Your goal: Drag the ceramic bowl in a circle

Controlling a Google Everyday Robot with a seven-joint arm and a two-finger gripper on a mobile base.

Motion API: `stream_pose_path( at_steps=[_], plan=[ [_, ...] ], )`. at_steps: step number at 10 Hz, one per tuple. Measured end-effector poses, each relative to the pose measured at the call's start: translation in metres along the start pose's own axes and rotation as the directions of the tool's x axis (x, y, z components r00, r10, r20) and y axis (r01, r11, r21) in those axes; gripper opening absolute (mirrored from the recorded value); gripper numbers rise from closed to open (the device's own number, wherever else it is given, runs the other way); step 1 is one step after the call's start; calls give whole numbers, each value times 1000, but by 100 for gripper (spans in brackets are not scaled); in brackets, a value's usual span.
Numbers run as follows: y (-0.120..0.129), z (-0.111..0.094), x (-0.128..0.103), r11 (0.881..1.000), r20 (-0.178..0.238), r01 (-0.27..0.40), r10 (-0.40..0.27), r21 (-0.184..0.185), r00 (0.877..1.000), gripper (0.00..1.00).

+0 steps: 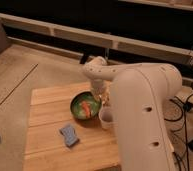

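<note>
The ceramic bowl [85,106] is a glossy green, shallow bowl with a dark rim, standing on the wooden table [50,117] near its middle. Something orange [85,107] lies inside it. My gripper [100,95] comes down from the white wrist [95,71] at the bowl's far right rim, touching or just over it. My large white arm [140,115] fills the right of the view and hides the table's right part.
A pale translucent plastic cup [106,118] stands right next to the bowl's right front side. A small blue-grey sponge [69,135] lies in front of the bowl. Dark railings and a ledge run behind the table. Cables and chair legs show at far right.
</note>
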Motion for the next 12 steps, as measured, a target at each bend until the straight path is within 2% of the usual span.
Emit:
stream_pose_path(
  at_steps=[3, 6, 8, 10, 11, 12],
  plan=[
    [17, 10, -24, 999, 8, 39, -39, -2, 999, 0],
    [43, 9, -52, 995, 37, 94, -92, -33, 995, 0],
    [68, 2, -64, 988, 62, 138, -134, -72, 989, 0],
    [104, -7, -56, 973, 71, 197, -190, -118, 979, 0],
    [117, -12, -42, 965, 65, 220, -212, -142, 975, 0],
    [123, -17, -31, 962, 60, 223, -216, -158, 975, 0]
  ],
)
